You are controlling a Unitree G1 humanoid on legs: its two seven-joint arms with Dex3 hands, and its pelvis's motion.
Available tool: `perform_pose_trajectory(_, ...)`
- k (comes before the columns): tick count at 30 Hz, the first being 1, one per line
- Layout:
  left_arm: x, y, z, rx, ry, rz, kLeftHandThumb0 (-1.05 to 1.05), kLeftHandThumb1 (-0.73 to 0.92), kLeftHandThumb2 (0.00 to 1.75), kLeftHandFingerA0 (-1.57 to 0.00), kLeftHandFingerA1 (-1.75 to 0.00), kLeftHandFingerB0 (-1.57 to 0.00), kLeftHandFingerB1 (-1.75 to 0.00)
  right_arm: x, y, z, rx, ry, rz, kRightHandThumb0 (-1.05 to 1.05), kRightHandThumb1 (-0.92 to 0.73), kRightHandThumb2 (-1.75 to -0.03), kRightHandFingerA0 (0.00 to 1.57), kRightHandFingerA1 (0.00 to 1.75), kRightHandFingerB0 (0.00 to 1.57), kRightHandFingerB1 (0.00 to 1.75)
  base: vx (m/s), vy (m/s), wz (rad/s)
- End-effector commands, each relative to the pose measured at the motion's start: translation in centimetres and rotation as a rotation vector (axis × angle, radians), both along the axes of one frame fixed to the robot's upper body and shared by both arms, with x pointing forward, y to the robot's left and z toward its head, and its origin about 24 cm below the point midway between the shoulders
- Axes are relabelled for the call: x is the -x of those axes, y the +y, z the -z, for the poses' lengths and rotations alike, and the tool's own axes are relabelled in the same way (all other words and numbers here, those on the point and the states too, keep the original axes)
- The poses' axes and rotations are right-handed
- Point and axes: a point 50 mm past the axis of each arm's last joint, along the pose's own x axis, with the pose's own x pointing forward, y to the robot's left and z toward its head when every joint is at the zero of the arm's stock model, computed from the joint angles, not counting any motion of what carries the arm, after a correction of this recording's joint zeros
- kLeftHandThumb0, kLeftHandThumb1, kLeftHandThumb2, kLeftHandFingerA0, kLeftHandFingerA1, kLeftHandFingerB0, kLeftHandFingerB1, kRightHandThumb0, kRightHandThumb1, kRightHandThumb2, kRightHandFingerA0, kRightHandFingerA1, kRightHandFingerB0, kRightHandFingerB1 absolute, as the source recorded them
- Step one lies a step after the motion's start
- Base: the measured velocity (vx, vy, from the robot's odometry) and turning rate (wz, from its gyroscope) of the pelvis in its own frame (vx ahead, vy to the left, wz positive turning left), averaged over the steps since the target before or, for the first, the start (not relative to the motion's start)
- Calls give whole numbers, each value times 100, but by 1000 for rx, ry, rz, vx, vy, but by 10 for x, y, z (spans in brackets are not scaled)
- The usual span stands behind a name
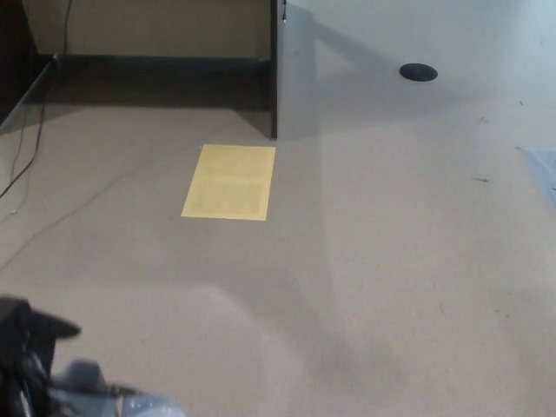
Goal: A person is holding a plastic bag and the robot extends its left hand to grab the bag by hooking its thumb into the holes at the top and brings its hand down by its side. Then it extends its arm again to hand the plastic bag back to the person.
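Matte beige floor (408, 261), flat yellow rectangle (229, 182), black left hand (26, 347) low, grip unclear, crinkled pale plastic bag (104, 395) beside it

The head view was soft and low in detail under even, moderately bright indoor light. The beige floor (391, 261) showed no glare. A broad faint shadow band ran down it from the dark partition edge (274, 78), and deeper shade pooled along the wall base (156, 74). The bottom-left corner was smeared with blur, dark and pale shapes undefined.
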Motion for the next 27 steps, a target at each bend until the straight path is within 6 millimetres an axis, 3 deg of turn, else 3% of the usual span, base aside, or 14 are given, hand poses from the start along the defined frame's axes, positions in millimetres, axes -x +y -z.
perform_pose_trajectory(1, 7, 12, 33, -23, 77, -66, -2, 65, 88, -97, -169, -78, -122, 4, -6, -1, 18, 17, 1, -30, -68, -61, 83, 52, 66, 46, 0, 0, 0)
perform_pose_trajectory(4, 2, 23, 48, -34, 144, -124, -3, 70, 82, -88, -170, -72, -133, -2, -5, -2, 9, 8, 1, -30, -69, -61, 82, 53, 66, 46, 0, 0, 0)
perform_pose_trajectory(8, 6, 40, 65, -45, 258, -192, -3, 67, 83, -87, -163, -79, -121, -3, -1, -2, 20, 4, -20, -30, -69, -61, 81, 52, 66, 46, 0, 0, 0)
perform_pose_trajectory(12, 7, 48, 75, -41, 304, -239, -8, 73, 76, -88, -164, -77, -122, -3, -3, -3, 20, 1, -14, -30, -69, -61, 81, 52, 67, 46, 0, 0, 0)
perform_pose_trajectory(16, 11, 58, 79, -74, 327, -294, -5, 69, 74, -85, -163, -76, -124, -8, -1, -4, 23, -9, -22, -31, -69, -61, 84, 53, 68, 47, 0, 0, 0)
perform_pose_trajectory(20, 17, 64, 83, -73, 345, -316, -4, 62, 81, -94, -159, -84, -106, -10, 0, -5, 29, -4, -30, -32, -69, -61, 83, 52, 67, 46, 0, 0, 0)
perform_pose_trajectory(27, 18, 62, 83, -72, 330, -304, -6, 65, 79, -95, -161, -82, -112, -13, 1, -5, 15, -10, -29, -30, -68, -60, 85, 53, 67, 46, 0, 0, 0)
